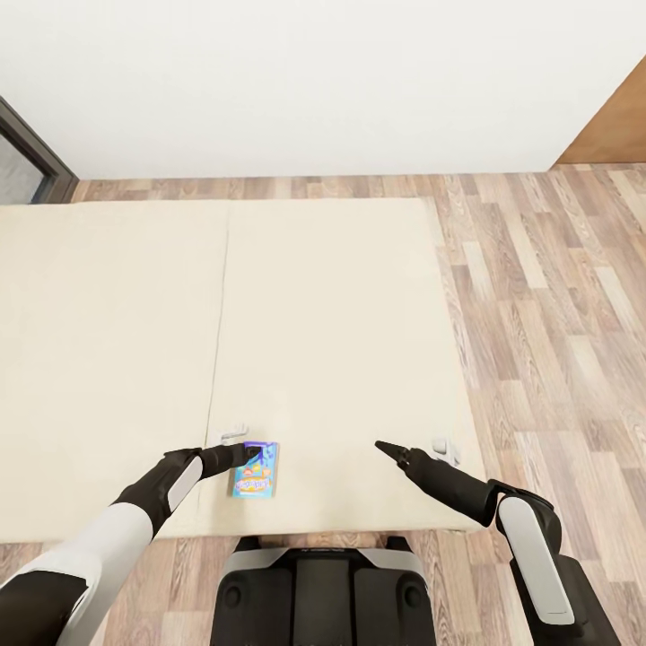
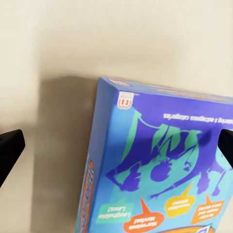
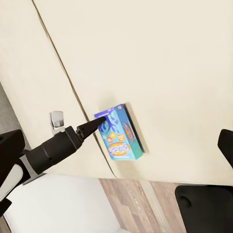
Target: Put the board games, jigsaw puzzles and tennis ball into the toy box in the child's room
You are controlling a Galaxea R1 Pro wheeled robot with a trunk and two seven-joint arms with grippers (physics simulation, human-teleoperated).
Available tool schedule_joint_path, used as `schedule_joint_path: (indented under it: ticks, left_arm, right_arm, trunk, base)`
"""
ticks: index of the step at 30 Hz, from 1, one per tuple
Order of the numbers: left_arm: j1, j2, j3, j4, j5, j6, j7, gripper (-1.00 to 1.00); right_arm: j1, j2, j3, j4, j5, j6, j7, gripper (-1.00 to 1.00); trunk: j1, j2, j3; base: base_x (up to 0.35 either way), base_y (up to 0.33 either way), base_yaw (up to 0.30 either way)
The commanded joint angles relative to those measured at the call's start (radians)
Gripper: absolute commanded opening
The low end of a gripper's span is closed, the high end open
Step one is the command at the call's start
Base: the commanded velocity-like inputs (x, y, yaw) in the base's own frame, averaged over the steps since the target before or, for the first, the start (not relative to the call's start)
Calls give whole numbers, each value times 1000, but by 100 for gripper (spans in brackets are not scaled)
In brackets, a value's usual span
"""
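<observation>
A small blue-cyan board game (image 1: 255, 469) is lying flat on the beige bed (image 1: 341, 341), near the mattress edge closest to the robot and just beside the seam that is running down the cover. The left hand (image 1: 254, 448) is reaching over the box from the robot's left, its dark tip sitting over the box's upper left corner; whether it is touching the cover cannot be told. In the left wrist view the box (image 2: 155, 165) is looming large and close, with one dark finger (image 2: 9, 148) showing at each side of the frame, so the fingers are standing apart and are not clamped on anything. The right wrist view is looking across the bed at the same box (image 3: 120, 132), with the left arm's pointed tip (image 3: 99, 121) meeting its corner. The right hand (image 1: 384, 447) is hovering over the bare mattress, well apart from the box; in its own wrist view its fingertips (image 3: 226, 144) are sitting at opposite edges, spread wide. Wood-plank floor (image 1: 547, 296) is running along the bed's right side, with a white wall (image 1: 314, 81) beyond
</observation>
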Motion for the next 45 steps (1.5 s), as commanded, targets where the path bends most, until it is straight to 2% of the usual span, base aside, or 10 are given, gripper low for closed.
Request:
schedule_joint_path:
  ticks: [1, 37, 45]
  left_arm:
    - [0, 1, -4, -1, 6, 5, 0, 100]
    - [0, 1, -4, -2, 9, 4, -4, 100]
    - [0, 1, -4, -3, 9, 4, -6, 100]
  right_arm:
    - [0, 0, -2, 0, 9, 5, 10, 100]
    - [0, -3, -4, 0, 3, 5, 12, 100]
    - [0, -3, -4, 0, 3, 5, 12, 100]
  trunk:
    - [1, -2, -1]
    - [1, -2, -2]
    - [1, -2, -2]
  base:
    - [0, 0, 0]
    - [-17, -40, 0]
    - [0, -144, 0]
